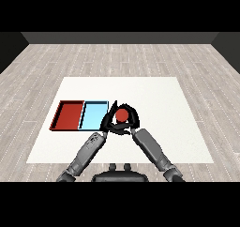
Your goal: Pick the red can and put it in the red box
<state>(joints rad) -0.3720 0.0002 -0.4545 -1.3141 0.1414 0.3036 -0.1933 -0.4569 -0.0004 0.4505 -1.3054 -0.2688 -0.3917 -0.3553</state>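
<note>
- Blue tray point(93, 114) sits between my can point(122, 114) and the red tray point(68, 115).
- My right hand point(127, 123) curls round the can, upright, just right of the blue tray.
- My left hand point(108, 122) rests alongside, fingers unclear.

A bare test room rather than a home or shop. A white table point(140, 92) fills the middle of the frame, standing on a pale grey wood-plank floor point(61, 62) that runs to a plain dark wall point(120, 37) along the top. The only furnishings are a red tray point(59, 117) and a light blue tray point(84, 116), left of centre.
</note>
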